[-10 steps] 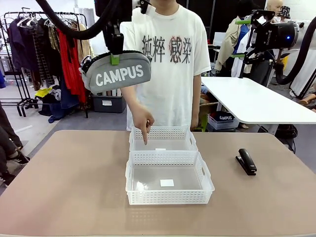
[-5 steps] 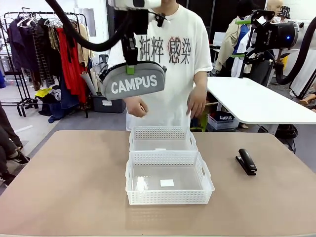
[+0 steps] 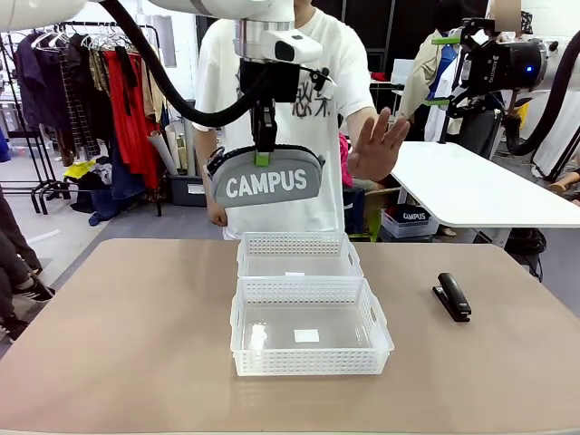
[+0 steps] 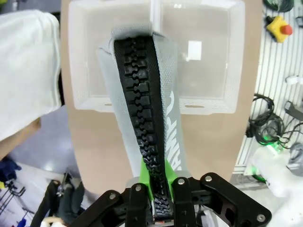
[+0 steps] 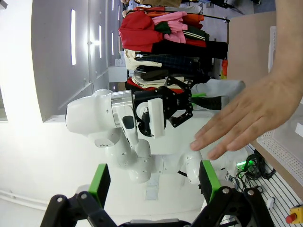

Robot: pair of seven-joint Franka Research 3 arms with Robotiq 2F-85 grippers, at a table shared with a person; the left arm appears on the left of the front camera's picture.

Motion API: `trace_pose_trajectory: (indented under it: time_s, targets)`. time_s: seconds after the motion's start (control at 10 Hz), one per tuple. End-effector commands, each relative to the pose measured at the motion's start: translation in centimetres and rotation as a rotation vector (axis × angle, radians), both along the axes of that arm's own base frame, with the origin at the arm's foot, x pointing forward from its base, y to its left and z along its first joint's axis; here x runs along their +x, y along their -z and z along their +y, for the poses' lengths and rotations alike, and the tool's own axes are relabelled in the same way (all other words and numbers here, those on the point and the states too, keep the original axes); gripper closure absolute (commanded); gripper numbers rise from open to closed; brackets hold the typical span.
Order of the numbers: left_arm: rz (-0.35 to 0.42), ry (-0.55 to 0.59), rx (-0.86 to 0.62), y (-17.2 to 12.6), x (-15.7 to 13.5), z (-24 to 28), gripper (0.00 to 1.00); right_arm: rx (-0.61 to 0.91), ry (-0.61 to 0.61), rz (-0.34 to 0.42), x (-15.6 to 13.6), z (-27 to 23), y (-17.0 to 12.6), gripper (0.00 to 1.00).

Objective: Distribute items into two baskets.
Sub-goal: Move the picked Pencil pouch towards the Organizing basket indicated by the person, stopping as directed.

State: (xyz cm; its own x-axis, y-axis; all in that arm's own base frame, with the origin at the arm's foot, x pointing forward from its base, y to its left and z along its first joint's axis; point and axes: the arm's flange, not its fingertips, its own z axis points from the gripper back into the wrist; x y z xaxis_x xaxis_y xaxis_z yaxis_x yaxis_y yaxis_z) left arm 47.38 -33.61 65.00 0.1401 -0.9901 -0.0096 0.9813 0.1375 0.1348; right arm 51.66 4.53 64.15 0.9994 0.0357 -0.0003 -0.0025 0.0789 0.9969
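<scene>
So the left gripper [image 3: 264, 152] is clamped tight on the zipper edge of the grey pouch [image 3: 267, 178]. The pouch hangs in the air well above the desk [image 3: 127, 344], roughly over the left end of where the two baskets meet. The white "CAMPUS" lettering faces the camera and is dead easy to read. From the left wrist view the green pads [image 4: 166, 175] pinch the black zipper, and part of the lettering runs sideways down the fabric.

The two white lattice baskets sit mid-desk, touching, one behind the other. The near basket [image 3: 310, 361] has a small white label on its floor, too small to read. The black stapler [image 3: 451, 296] lies flat near the desk's right edge, well apart from the baskets.

The right gripper [image 3: 439, 71] is up high on the right, jaws spread wide. The person's hand [image 3: 376, 145] is raised with an open palm, just beside the pouch. There's another "CAMPUS" on a black item [image 3: 414, 217] under the white table behind.
</scene>
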Motion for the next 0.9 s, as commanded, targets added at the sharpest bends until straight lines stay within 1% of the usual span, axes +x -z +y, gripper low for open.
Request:
trace_pose_trajectory:
  time_s: [0.0,0.1,0.2,0.3,0.4,0.8]
  targets:
    - [0.011,0.042,0.014,0.6,-0.8,-0.2,1.00,0.001,0.000,-0.003,-0.1,0.0,-0.2,0.00]
    - [0.021,0.050,0.004,0.7,-1.2,-0.4,1.00,0.001,0.000,-0.003,-0.1,0.0,-0.2,0.00]
    - [0.034,0.028,-0.016,0.6,-1.5,-0.4,1.00,0.001,0.000,-0.003,-0.1,0.0,-0.2,0.00]
    - [0.020,-0.005,-0.027,0.2,-1.3,-0.1,1.00,0.001,0.000,-0.003,-0.1,0.0,-0.2,0.00]
    - [0.023,0.027,0.001,0.6,-0.8,-1.3,1.00,0.001,0.000,-0.003,-0.1,0.0,-0.2,0.00]
    - [0.023,0.027,0.001,0.6,-0.8,-1.3,1.00,0.001,0.000,-0.003,-0.1,0.0,-0.2,0.00]
